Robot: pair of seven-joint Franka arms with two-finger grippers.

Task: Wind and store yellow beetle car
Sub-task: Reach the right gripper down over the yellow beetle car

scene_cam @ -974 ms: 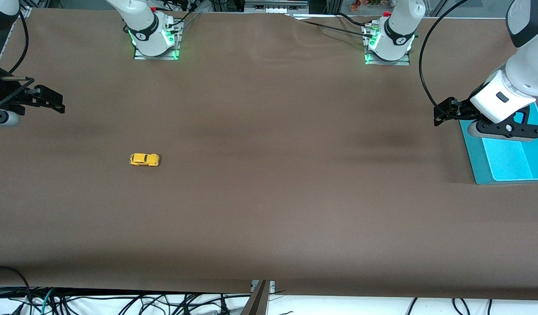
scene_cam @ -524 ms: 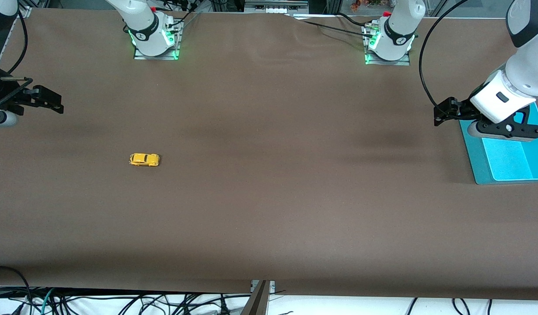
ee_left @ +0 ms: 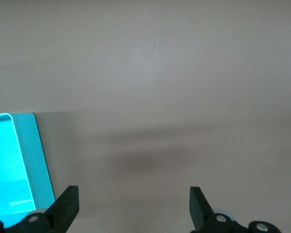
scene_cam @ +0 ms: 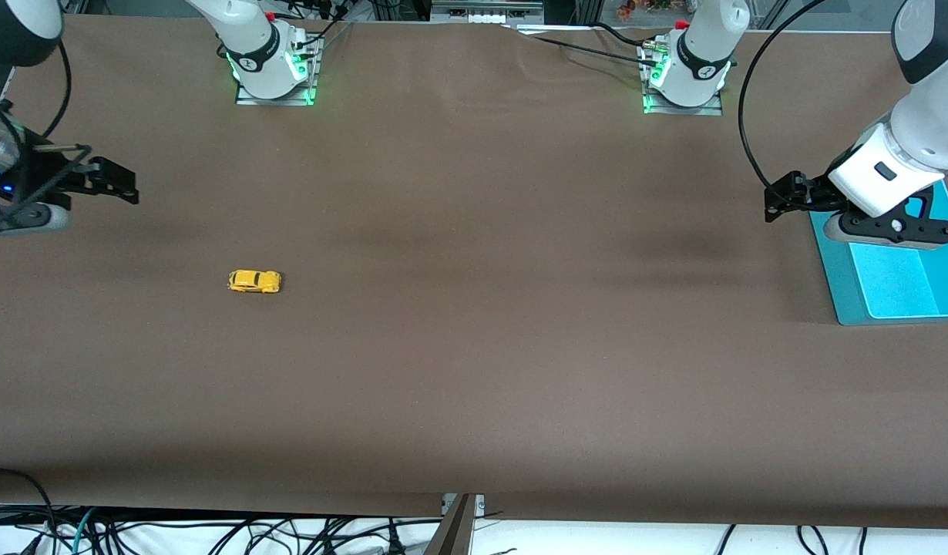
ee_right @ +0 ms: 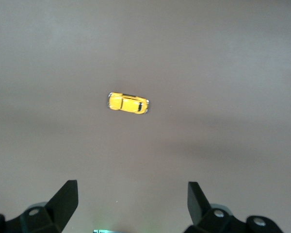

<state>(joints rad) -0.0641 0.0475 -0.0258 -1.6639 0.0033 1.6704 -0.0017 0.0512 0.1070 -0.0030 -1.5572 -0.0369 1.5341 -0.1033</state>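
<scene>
Yellow beetle-shaped toy car lies untouched on the brown table toward my right arm's end; my right gripper, fingers spread, has edged toward it, while my left gripper, also spread, waits beside the turquoise tray.

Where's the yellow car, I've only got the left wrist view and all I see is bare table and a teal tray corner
Observer: The yellow beetle car sits on its wheels toward the right arm's end of the table, away from the teal tray.
Operator: Is either gripper on it?
Observer: No. The right gripper is open, in the air above the table near the car, which shows untouched past its fingertips.
Operator: And my left gripper?
Observer: The left gripper is open and empty, waiting by the tray's edge.
</scene>
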